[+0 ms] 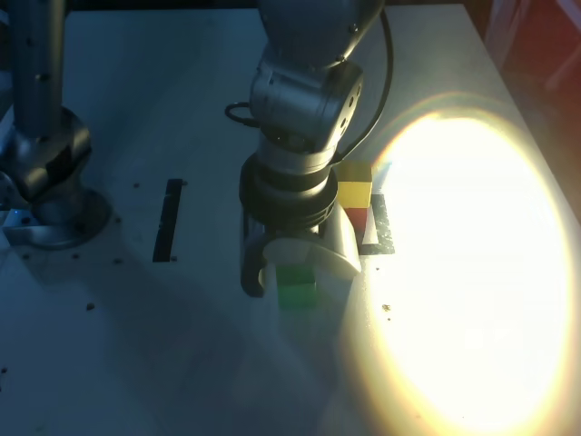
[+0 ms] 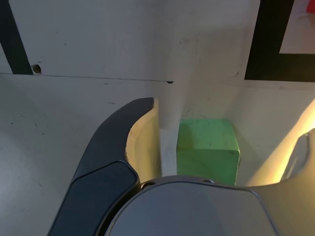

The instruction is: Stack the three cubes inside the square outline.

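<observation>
One green cube (image 2: pixel 207 150), between the open claw's (image 2: pixel 221 157) jaws, on tabletop (image 2: pixel 74 118)

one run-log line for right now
jaws: open, around green cube, no grip seen | yellow cube: on red cube

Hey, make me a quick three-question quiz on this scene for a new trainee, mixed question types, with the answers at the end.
1. Multiple choice: Which cube sits on top in the stack by the black square outline? A) green B) yellow C) red
2. True or false: The gripper is closed tightly on the green cube.
3. Fill in the blank: In the exterior view, the straight black tape strip lies to the ____ of the gripper.

Key: 1. B; 2. False; 3. left
</observation>
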### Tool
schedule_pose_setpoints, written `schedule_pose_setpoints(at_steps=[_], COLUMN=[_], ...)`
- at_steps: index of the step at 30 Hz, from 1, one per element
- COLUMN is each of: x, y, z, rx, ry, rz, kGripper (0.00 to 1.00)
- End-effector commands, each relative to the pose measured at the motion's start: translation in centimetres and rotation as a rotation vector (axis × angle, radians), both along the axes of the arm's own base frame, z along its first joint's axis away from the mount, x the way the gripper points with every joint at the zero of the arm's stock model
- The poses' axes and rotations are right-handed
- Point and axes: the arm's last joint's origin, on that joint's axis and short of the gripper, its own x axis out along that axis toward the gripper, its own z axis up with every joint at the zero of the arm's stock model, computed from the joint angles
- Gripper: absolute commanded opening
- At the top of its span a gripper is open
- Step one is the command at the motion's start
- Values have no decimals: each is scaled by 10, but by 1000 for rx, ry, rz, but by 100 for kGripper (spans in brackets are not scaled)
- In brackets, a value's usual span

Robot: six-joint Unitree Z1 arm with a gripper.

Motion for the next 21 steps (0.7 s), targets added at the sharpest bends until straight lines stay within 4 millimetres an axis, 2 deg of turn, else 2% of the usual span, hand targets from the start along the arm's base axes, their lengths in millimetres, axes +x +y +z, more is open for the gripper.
schedule_pose_setpoints(at_steps=[1,4,12,21], x=[1,1,4,11], y=[0,0,-1,-4], z=[-1,-1,0,-3], rx=[-1,1,7,0], ry=[11,19,13,-3], rz=[-1,-2,-3,-5], kGripper=[87,78,43,30])
